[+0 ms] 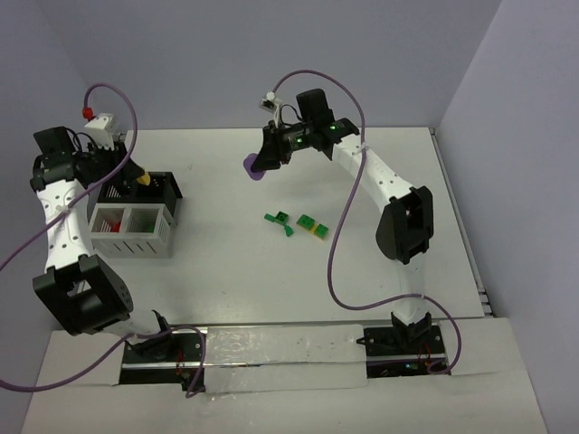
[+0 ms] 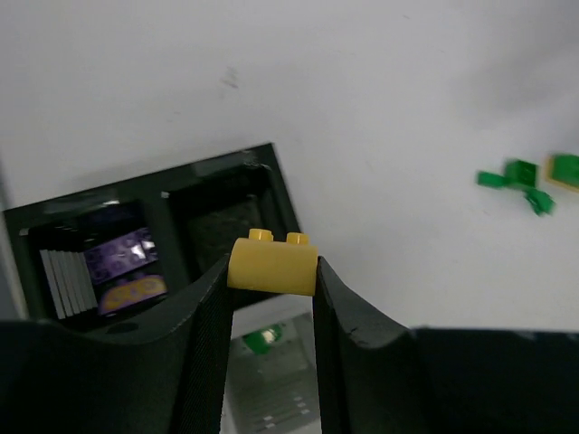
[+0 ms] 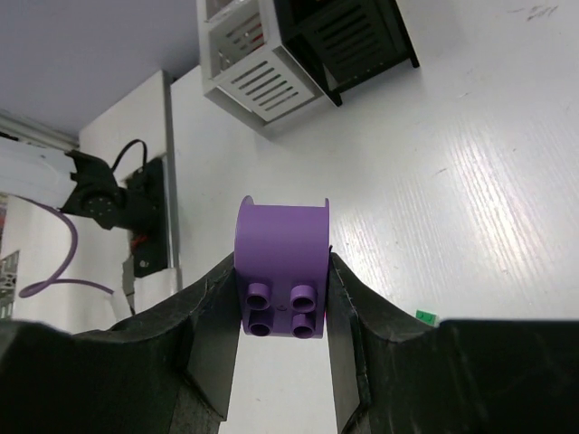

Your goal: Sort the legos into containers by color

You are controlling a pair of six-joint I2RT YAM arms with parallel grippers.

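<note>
Studs on the yellow brick (image 2: pixel 271 264) point away from the left wrist camera. Its long axis runs crosswise from jaw to jaw. The left gripper (image 2: pixel 271 274) is clamped on its two ends, jaws only a brick-length apart. It hangs over the black tray (image 1: pixel 166 192), which touches the far side of the white slatted box (image 1: pixel 131 233). The left arm (image 1: pixel 63 217) rises from its folded elbow beside the box, and its wrist bends over toward the tray.

The purple brick (image 3: pixel 281 267) has a rounded end pointing away from the right wrist camera and four studs facing it. Its long axis lies along the jaws. The right gripper (image 3: pixel 282 294) is closed on its flat sides. The right arm (image 1: pixel 380 181) stretches far and leftward, holding the brick well right of the box and farther back.

Loose green bricks (image 1: pixel 282 221) lie on the table (image 1: pixel 226 271) right of the box.
</note>
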